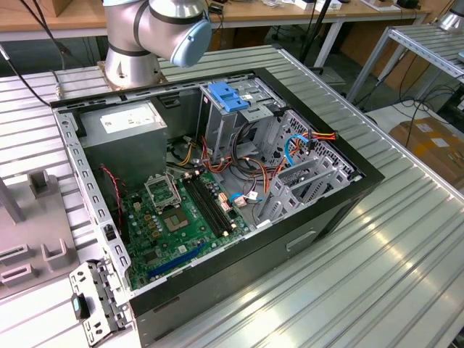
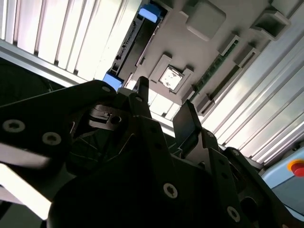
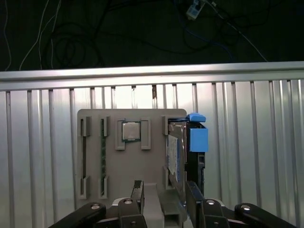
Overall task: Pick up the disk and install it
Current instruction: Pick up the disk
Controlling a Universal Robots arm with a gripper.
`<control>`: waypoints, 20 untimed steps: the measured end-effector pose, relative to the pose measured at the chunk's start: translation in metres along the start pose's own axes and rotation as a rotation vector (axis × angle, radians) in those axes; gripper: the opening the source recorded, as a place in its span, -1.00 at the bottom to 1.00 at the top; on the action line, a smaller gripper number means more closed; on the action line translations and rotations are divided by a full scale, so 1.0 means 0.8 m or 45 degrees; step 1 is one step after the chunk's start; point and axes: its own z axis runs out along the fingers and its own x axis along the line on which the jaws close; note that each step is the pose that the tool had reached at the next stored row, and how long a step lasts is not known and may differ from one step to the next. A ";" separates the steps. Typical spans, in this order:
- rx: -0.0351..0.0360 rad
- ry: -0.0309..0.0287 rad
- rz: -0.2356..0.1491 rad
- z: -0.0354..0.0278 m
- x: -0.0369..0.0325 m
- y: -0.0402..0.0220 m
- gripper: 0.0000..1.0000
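The disk (image 3: 174, 153) stands on its edge in a slot at one side of a grey parts holder (image 3: 153, 161). It shows a silver face with a label and a blue side rail (image 3: 197, 138). The second wrist view sees the disk (image 2: 134, 39) edge-on, with blue rail ends. My gripper (image 3: 165, 191) hovers over the holder, open, with nothing between its black fingers (image 3: 137, 190). One fingertip is close to the near end of the disk. In the second wrist view the gripper (image 2: 164, 97) is likewise spread apart above the holder.
An open computer case (image 1: 366, 177) lies on the ribbed metal table. Inside it are a motherboard (image 1: 181, 217), a grey power-supply box (image 1: 123, 130), loose cables and a drive cage with a light-blue latch (image 1: 227, 96). The holder (image 1: 29, 217) also carries a processor chip (image 3: 131, 130) and a memory stick (image 3: 102, 152).
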 end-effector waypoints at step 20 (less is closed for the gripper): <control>0.0000 -0.0002 -0.004 0.0128 -0.0308 0.0059 -0.04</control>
